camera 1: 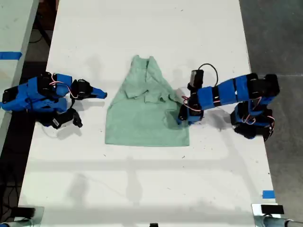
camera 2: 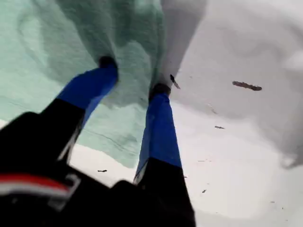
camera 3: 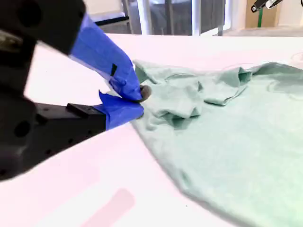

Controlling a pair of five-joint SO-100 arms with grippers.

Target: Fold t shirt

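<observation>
The pale mint-green t shirt (camera 1: 142,118) lies flat on the white table (camera 1: 142,184), neck toward the far edge and hem toward the near edge, with wrinkled folds bunched across its middle. My first gripper (camera 2: 135,75) is open, its blue fingertips (camera 2: 160,90) pressed down on the fabric (camera 2: 57,56) at the shirt's edge on the exterior view's right (camera 1: 182,116). My second gripper (camera 3: 137,101) is shut with nothing in it. It sits just off the shirt's (camera 3: 227,142) edge on the exterior view's left (camera 1: 102,93).
A second table with blue tape (camera 1: 9,55) stands at the exterior view's left. Another blue tape piece (camera 1: 268,194) marks the near corner at that view's right. A black cable loop (camera 1: 208,71) rises over the first arm. Small dark marks (camera 2: 246,85) dot the table.
</observation>
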